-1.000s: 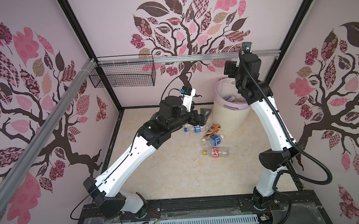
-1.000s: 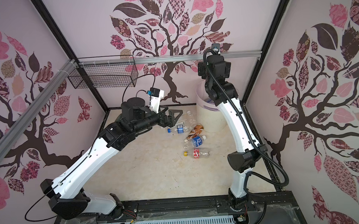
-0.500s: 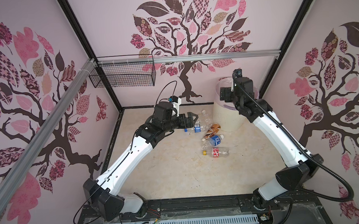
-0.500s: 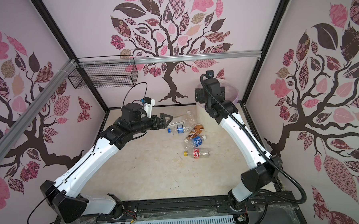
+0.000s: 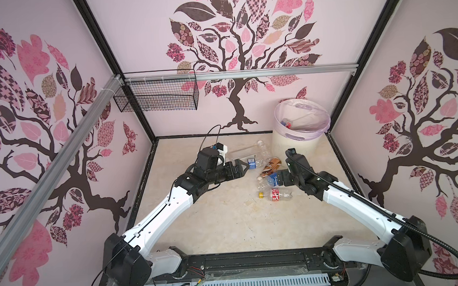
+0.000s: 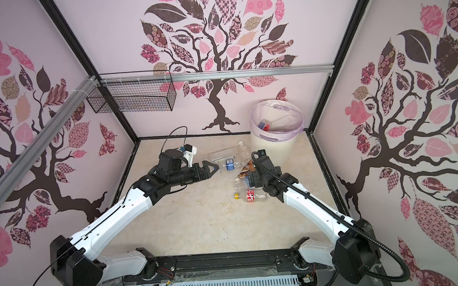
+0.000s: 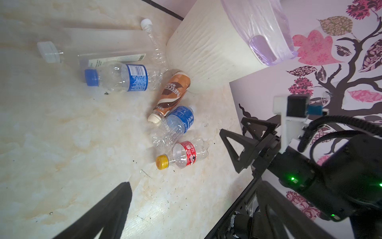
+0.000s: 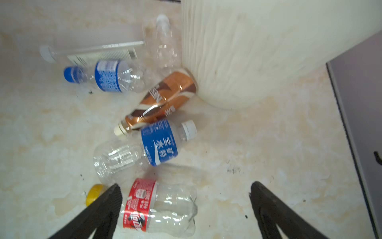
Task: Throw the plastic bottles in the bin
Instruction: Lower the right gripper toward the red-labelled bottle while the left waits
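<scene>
Several plastic bottles lie on the floor left of the bin [image 5: 299,142]: a blue-capped one [image 5: 253,163], a brown-labelled one [image 5: 270,165], a blue-labelled one [image 5: 268,180] and a red-labelled, yellow-capped one [image 5: 276,195]. Another bottle [image 5: 285,124] lies inside the bin. My left gripper [image 5: 244,167] is open and empty, its tips well above the floor. My right gripper [image 8: 185,192] is open low over the floor. The red-labelled bottle [image 8: 161,207] lies below and beyond its fingers, not between them.
A long flat clear bottle [image 5: 243,156] and a crushed white-capped one [image 5: 264,148] lie by the back wall. A black wire basket [image 5: 157,99] hangs on the back left rail. Walls close in the floor on three sides.
The right arm came down from over the bin toward the floor beside the bottles. The left arm lowered and drew back a little. Both grippers stayed open.
</scene>
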